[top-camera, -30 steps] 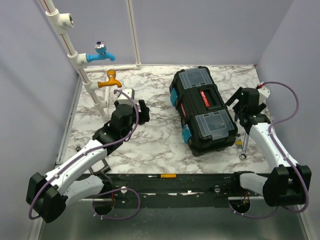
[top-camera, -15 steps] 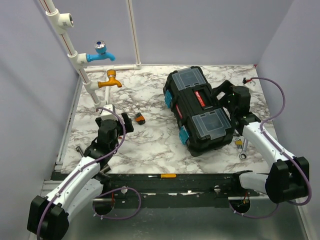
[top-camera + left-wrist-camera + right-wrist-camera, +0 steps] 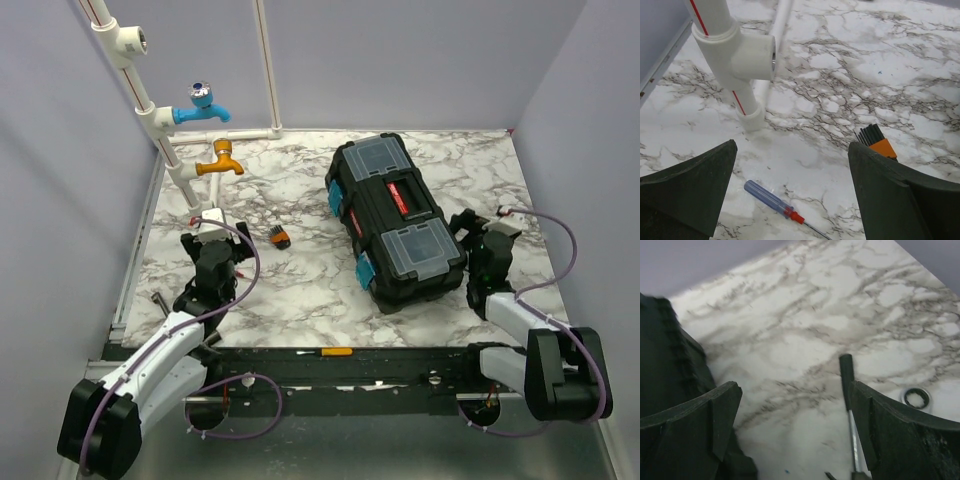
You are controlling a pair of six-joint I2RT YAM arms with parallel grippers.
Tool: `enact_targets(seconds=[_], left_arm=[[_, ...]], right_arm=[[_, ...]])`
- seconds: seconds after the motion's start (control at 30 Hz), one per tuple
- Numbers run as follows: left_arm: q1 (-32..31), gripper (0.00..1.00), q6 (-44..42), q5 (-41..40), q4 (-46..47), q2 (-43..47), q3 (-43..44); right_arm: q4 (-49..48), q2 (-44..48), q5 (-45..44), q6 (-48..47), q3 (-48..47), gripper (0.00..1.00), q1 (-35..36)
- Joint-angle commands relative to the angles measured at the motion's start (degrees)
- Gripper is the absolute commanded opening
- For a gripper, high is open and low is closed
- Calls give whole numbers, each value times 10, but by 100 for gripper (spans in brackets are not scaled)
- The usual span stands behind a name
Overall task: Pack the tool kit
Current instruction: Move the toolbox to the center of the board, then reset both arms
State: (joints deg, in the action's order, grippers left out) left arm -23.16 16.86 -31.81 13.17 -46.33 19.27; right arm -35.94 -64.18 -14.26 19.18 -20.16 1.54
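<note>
The tool kit (image 3: 400, 225), a black toolbox with a red-black handle, clear-lidded top compartments and teal latches, lies closed at centre right. My left gripper (image 3: 212, 243) hovers open near the white pipes. Between its jaws (image 3: 792, 150) I see bare marble and a blue-handled screwdriver (image 3: 767, 198). An orange hex key set (image 3: 279, 238) (image 3: 877, 142) lies just to its right. My right gripper (image 3: 475, 235) is open and low beside the box's right end (image 3: 665, 365). Ahead of its jaws (image 3: 795, 387) lie a black-handled tool (image 3: 846, 372) and a wrench ring (image 3: 916, 398).
White pipes carry a blue tap (image 3: 205, 105) and an orange tap (image 3: 222, 160) at back left. A pipe tee (image 3: 740, 55) stands close ahead of the left gripper. A yellow-handled screwdriver (image 3: 335, 352) lies on the front rail. Purple walls enclose the table.
My left gripper opened wider and drew back to the left, leaving the hex key set on the table. The right arm came off the toolbox and sank beside its right end. The toolbox shifted slightly left.
</note>
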Motion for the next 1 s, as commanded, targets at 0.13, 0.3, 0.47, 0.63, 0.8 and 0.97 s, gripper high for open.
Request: enact_targets(seconds=[0.13,0.3,0.47,0.63,0.8,0.97], left_arm=[[22,96,-126,2,271,14,-121],[36,98,-166,75,421,-42,-166],[66,96,-197,142,449,-105,-136],[113,91,-206,197,423,-159,-84],[148,91,-221,236,555,-232,-103],[185,91,-199,300,549,-265,-92]], right_arm=[[-319,-123,43,-104,120,100,15],[-411,-221,38,-104,107,100,15],[-381,-277,41,-109,71,100,19],[-371,-281,39,-118,62,100,25],[-395,-286,38,-119,67,100,25],[-408,-291,39,-116,68,100,25]])
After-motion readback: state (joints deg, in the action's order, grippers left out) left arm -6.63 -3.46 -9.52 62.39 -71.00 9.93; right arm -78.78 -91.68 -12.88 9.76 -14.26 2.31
